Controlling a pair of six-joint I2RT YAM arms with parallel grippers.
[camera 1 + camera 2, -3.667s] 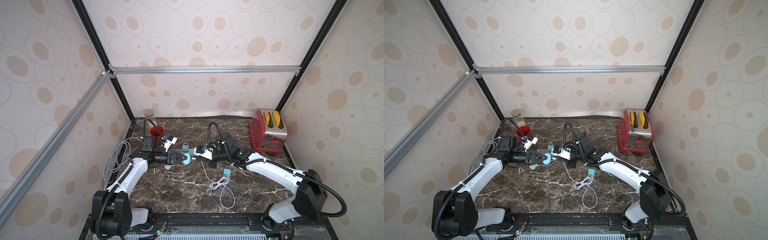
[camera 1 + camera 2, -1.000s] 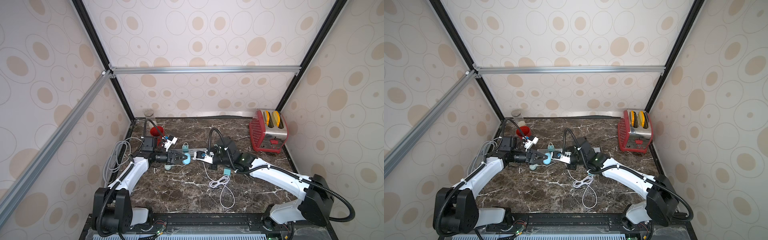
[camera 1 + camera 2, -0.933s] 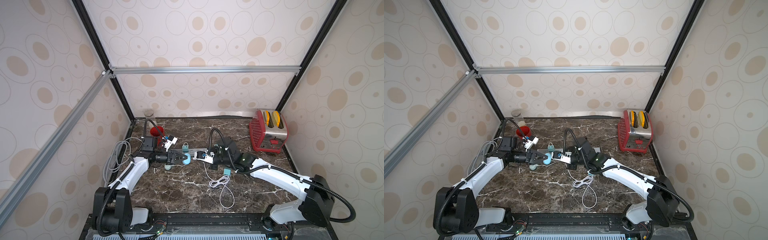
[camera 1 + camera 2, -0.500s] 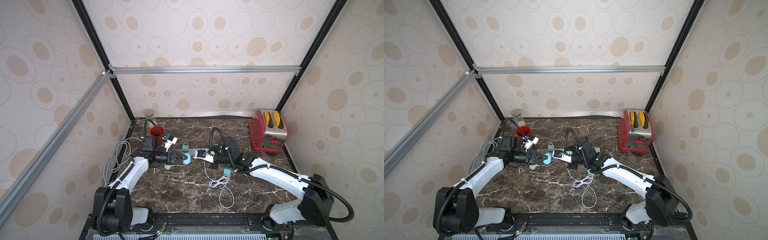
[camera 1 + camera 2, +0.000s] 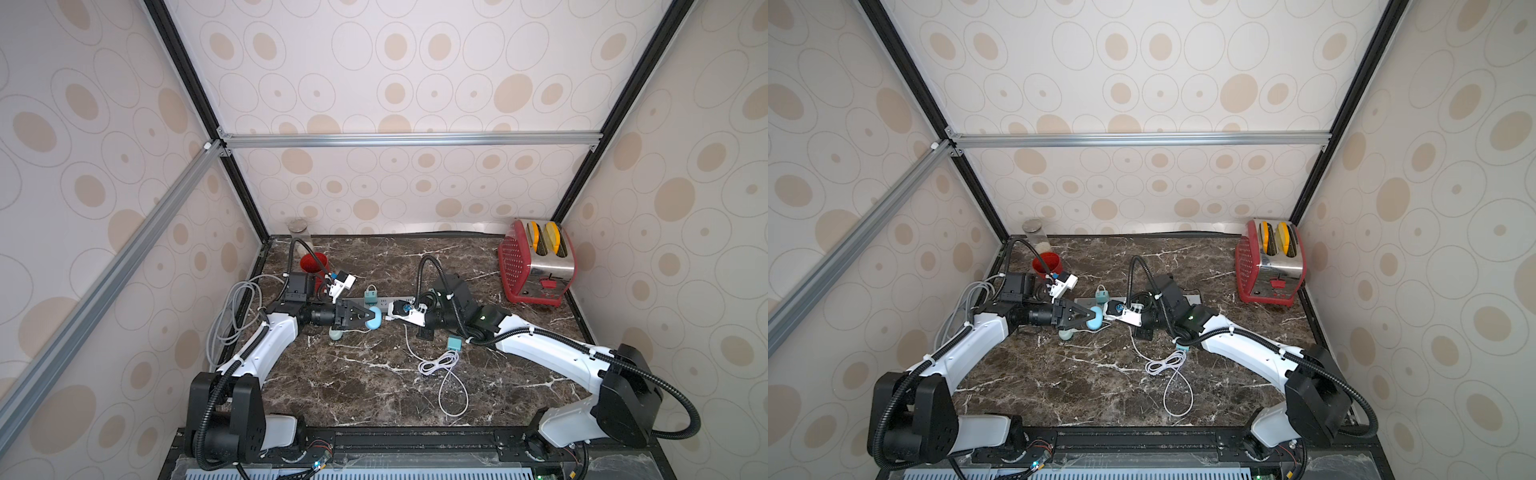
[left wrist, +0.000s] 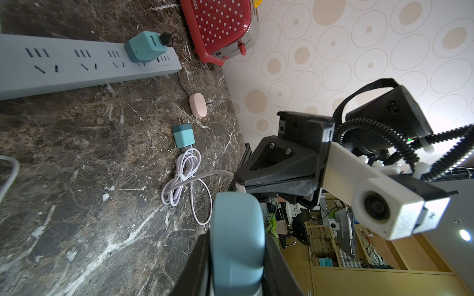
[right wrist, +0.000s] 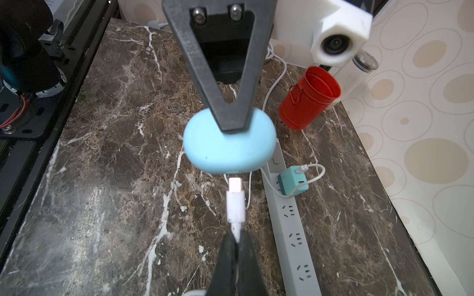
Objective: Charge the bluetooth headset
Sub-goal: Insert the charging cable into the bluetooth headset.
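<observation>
Jaws of the left gripper are clamped across a pale blue earbud charging case, holding it in the air above the dark marble tabletop, near the white power strip. Facing it, the right gripper has its black fingers pressed together on the white charging cable just behind the plug. The plug's metal tip points at the case's edge and sits just short of it, not yet inserted. That cable trails down to a loose coil and a teal charger cube lying on the marble, apart from the strip. Another teal cube stands plugged into the strip, near a red tin cup. A red toaster stands in a back corner.
</observation>
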